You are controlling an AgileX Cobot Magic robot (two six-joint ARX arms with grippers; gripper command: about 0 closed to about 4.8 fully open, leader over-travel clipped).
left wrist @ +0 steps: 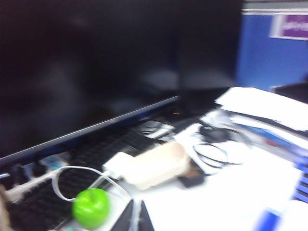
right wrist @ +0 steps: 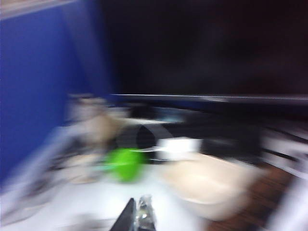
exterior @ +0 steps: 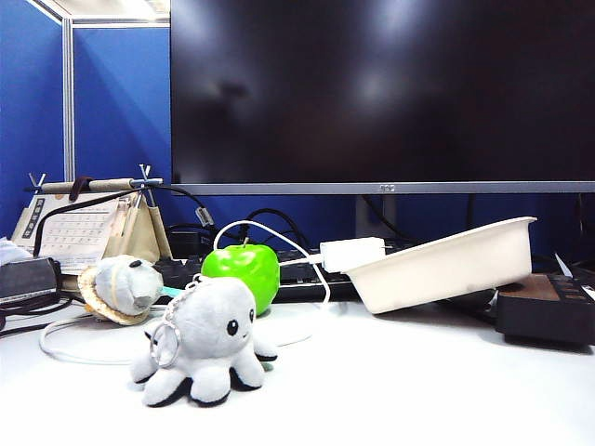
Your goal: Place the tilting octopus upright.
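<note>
We are looking at an office desk. A large dark monitor (exterior: 381, 93) dominates the white desk (exterior: 418, 390); behind it stand blue cubicle partitions (exterior: 121, 93). Below the monitor lie a black keyboard (exterior: 297, 274) and tangled cables, and to its left a desk calendar (exterior: 79, 228).

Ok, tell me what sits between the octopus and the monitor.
In the exterior view, the green apple stands right behind the octopus, then a black keyboard and cables under the monitor.

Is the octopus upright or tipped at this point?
Upright. The octopus sits on its tentacles on the table, head on top, eyes facing the exterior camera, just in front of the apple. Neither gripper touches it.
</note>
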